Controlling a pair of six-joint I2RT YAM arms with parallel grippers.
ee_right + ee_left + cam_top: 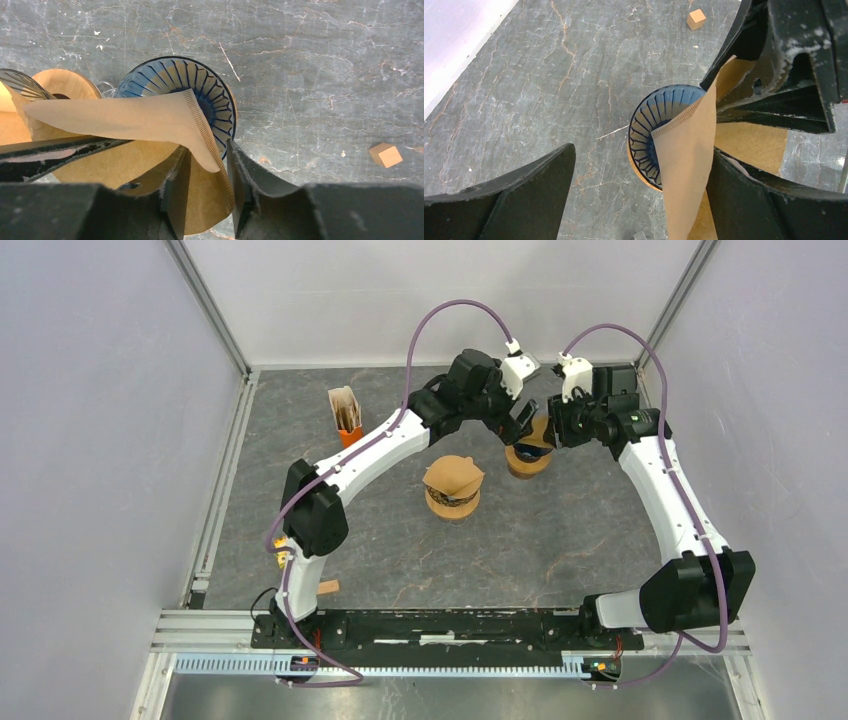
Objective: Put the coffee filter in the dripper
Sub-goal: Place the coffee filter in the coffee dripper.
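The blue ribbed dripper point(527, 462) stands on its wooden base at the back centre. It also shows in the left wrist view point(646, 127) and the right wrist view point(170, 75). A brown paper coffee filter point(541, 430) hangs tilted over the dripper's rim, its lower part reaching into the cone. My right gripper point(209, 150) is opening around the filter's seamed edge point(130, 117). My left gripper point(641, 165) is open wide just above the dripper. The filter point(686, 160) rests against its right finger only. In the top view the left gripper point(522, 418) and right gripper point(553, 428) face each other closely.
A second dripper point(453, 488) with a brown filter in it stands in front and to the left. An orange holder of spare filters point(345, 415) stands at the back left. A small wooden cube point(696, 19) lies on the table near the dripper point(385, 154). Walls enclose the table.
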